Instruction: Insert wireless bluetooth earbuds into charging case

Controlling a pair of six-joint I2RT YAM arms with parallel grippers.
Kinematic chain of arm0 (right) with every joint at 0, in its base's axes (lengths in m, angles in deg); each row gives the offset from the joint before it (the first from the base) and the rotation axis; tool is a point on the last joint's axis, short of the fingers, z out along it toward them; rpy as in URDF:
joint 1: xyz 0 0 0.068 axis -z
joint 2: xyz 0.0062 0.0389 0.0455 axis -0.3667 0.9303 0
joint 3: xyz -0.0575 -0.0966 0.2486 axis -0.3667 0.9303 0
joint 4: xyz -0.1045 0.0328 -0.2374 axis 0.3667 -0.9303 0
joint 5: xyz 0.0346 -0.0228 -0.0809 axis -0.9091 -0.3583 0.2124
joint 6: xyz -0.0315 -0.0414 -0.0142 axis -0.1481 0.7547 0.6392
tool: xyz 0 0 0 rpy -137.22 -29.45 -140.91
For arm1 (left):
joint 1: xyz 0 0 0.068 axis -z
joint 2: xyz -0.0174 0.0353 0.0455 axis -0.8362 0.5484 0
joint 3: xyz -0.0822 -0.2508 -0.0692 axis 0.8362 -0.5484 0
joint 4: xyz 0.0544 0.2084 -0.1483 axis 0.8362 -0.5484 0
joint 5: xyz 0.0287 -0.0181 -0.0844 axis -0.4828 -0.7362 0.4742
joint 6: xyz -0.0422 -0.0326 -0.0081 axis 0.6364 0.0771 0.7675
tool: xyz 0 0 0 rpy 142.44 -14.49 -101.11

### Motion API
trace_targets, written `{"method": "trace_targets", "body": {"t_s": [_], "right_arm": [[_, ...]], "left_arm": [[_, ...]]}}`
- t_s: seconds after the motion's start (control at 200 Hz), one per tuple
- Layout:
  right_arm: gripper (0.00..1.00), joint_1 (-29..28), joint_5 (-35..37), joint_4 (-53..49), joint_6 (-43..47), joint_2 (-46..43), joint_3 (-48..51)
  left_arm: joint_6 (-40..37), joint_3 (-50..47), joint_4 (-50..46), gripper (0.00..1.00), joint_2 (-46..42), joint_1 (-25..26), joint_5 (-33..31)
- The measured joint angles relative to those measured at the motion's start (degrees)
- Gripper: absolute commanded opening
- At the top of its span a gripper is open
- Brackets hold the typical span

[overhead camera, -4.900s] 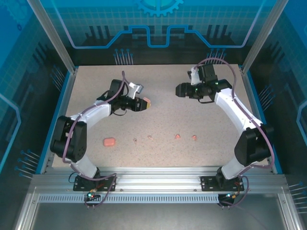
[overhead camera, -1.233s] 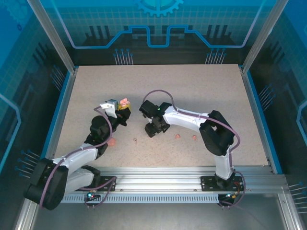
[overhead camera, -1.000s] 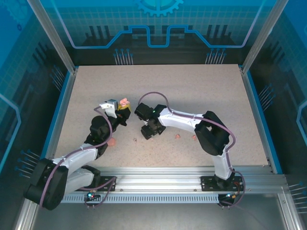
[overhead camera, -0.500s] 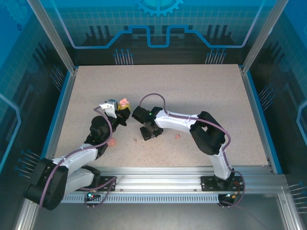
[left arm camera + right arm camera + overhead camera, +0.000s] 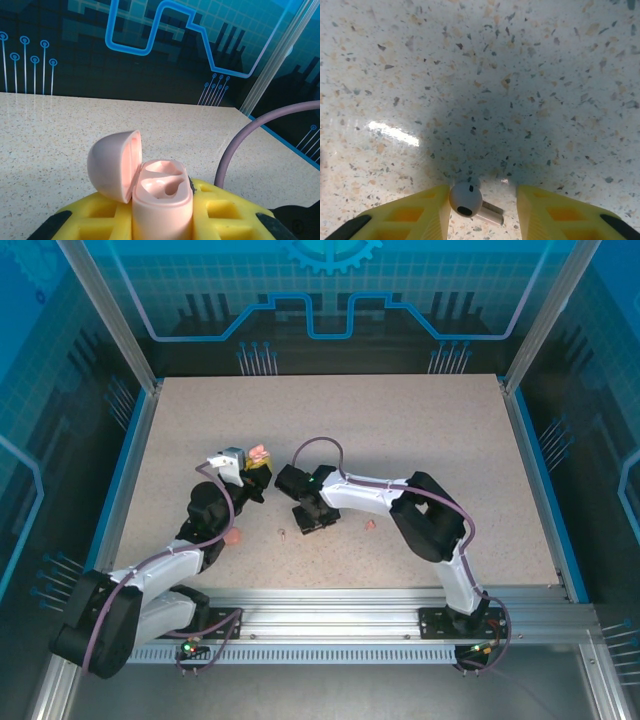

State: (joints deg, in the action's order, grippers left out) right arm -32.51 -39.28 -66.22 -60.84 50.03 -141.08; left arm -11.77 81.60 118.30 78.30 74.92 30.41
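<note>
Now we are picking up: our right gripper (image 5: 482,212) straddles a pale earbud (image 5: 466,200) lying on the table (image 5: 520,75), jaws half-open, bud against one pad (image 5: 422,215). Left gripper (image 5: 162,222) clamps the open case (image 5: 161,197). Next: pinch gently, lift.

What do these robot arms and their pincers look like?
The left arm and right arm have white shells with black joints; a purplish cable loops along each. Fingers are yellow, ribbed with recessed pockets, black toward the base.

glossy speckled table (image 5: 520,75), smooth plastic earbud (image 5: 465,199)
</note>
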Motion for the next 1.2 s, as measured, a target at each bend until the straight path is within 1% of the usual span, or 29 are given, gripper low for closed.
{"method": "trace_targets", "body": {"t_s": [0.39, 0.545, 0.635, 0.915, 1.055, 1.145, 1.2], "right_arm": [[0.35, -0.04, 0.02, 0.0, -0.66, 0.92, -1.11], [0.32, -0.04, 0.0, -0.2, -0.87, 1.2, -1.53], [0.28, -0.04, 0.02, -0.11, -1.05, 1.2, -1.55], [0.27, -0.04, 0.0, 0.02, -1.07, 1.22, -1.55], [0.2, -0.04, -0.24, 0.28, -1.25, 1.22, -1.55], [0.19, -0.04, -0.26, 0.39, -1.49, 1.2, -1.53], [0.17, -0.04, -0.24, 0.44, -1.51, 1.16, -1.46]], "left_arm": [[0.02, 0.0, 0.44, 0.0, 0.7, 0.0, -0.02], [0.02, 0.0, 0.74, 0.0, 0.7, 0.0, -0.02], [0.02, 0.0, 0.74, 0.0, 0.7, 0.0, -0.02], [0.02, 0.0, 0.76, 0.0, 0.7, 0.0, 0.0], [0.02, -0.02, 0.76, 0.0, 0.7, 0.0, 0.0], [0.02, -0.02, 0.76, 0.0, 0.7, 0.0, 0.0], [0.02, -0.04, 0.76, 0.0, 0.7, 0.0, 0.0]]}}
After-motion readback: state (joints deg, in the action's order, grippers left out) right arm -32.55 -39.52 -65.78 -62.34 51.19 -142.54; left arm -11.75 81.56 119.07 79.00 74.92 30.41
